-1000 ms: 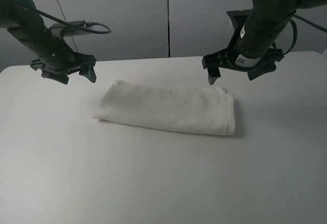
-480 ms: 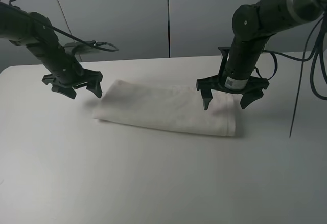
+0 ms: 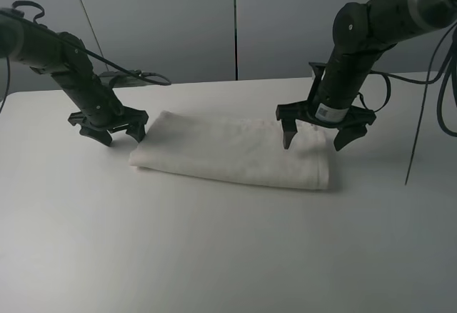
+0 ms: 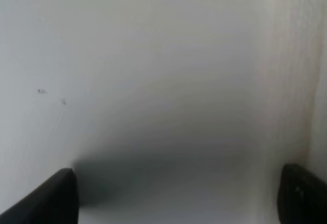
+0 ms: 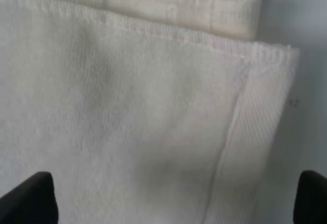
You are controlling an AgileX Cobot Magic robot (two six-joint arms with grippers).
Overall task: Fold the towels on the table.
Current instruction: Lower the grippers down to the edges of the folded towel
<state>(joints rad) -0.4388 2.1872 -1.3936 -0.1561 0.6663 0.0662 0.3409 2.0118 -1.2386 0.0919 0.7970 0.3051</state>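
Observation:
A white folded towel (image 3: 232, 150) lies in the middle of the table (image 3: 214, 256), its long side running left to right. My left gripper (image 3: 123, 138) is open and low over the table just beside the towel's left end. In the left wrist view its dark fingertips (image 4: 56, 198) straddle bare table, with the towel's edge (image 4: 294, 81) along one side. My right gripper (image 3: 313, 144) is open and hovers over the towel's far right corner. The right wrist view shows the towel's hemmed corner (image 5: 127, 121) between the wide-set fingertips (image 5: 30, 198).
A grey panelled wall (image 3: 235, 20) rises behind the table's far edge. Cables (image 3: 421, 113) hang by the right arm at the far right. Bare tabletop stretches in front of the towel and to both sides.
Both arms have come down from above the table. The left gripper moved right and down to the towel's left end; the right gripper came down to hover over the towel's far right corner. Both stay open.

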